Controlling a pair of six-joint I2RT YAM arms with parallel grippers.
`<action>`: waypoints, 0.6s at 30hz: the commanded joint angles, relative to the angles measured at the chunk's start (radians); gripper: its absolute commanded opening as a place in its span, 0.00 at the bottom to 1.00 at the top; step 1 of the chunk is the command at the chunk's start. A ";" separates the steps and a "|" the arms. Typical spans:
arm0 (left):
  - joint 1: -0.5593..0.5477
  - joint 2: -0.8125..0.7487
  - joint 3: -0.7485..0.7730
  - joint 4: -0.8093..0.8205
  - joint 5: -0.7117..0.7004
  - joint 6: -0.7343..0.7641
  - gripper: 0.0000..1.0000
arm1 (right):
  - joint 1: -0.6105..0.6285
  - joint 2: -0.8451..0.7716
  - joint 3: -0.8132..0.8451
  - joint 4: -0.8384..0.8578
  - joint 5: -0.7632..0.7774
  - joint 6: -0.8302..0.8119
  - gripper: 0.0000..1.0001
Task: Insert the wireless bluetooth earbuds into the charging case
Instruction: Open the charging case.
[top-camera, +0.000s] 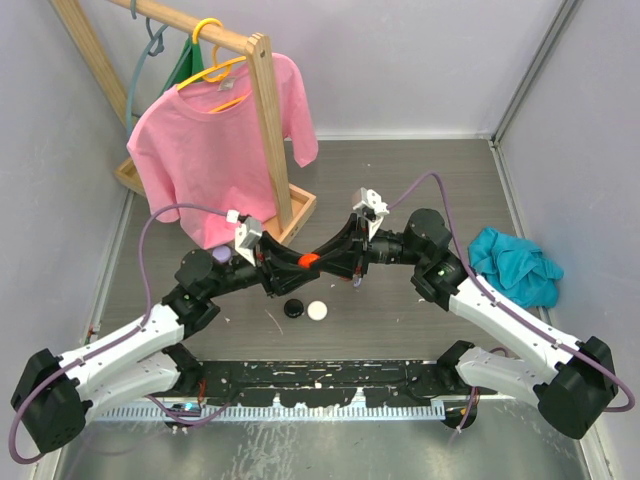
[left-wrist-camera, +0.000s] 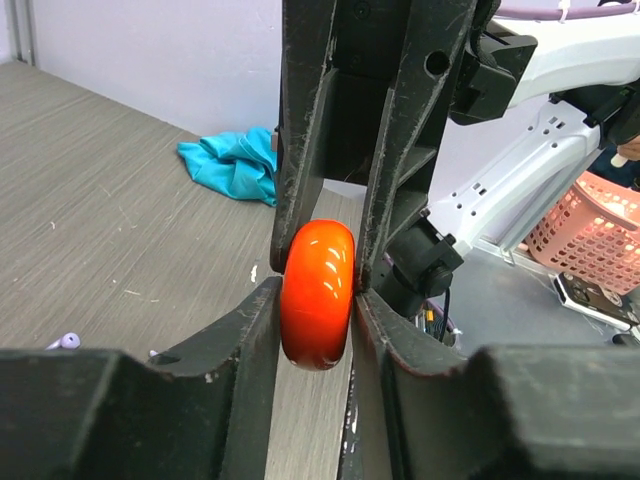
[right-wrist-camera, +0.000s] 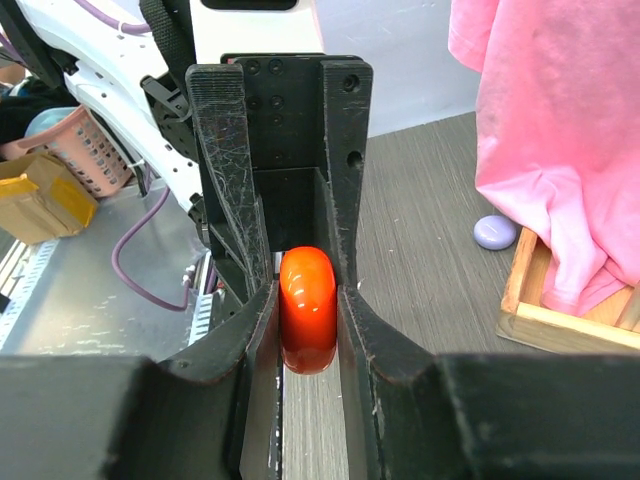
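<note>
Lying on woodgrain table (left-wrist-camera: 120, 200): purple earbud (left-wrist-camera: 65, 341), teal cloth (left-wrist-camera: 230, 160); pale walls (left-wrist-camera: 150, 50).

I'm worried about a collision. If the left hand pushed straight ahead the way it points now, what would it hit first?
The right hand. It faces the left hand head-on, both closed on the orange-red case, and their fingertips look nearly touching, so they would probably meet almost at once.

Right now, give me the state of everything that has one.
orange-red case, off the table, clamped from both sides
left pincer, shut on the orange-red case
right pincer, shut on the orange-red case
purple earbud, loose on the table
pink shirt, hanging
</note>
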 joint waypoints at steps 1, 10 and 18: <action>-0.002 -0.004 -0.003 0.077 -0.019 0.000 0.31 | 0.012 -0.002 0.007 0.073 0.006 0.011 0.15; -0.003 -0.027 -0.051 0.078 0.012 0.153 0.06 | 0.012 -0.017 0.011 0.020 0.043 -0.028 0.32; -0.027 -0.057 -0.079 0.082 0.083 0.346 0.00 | 0.012 -0.007 0.017 -0.020 0.069 -0.056 0.43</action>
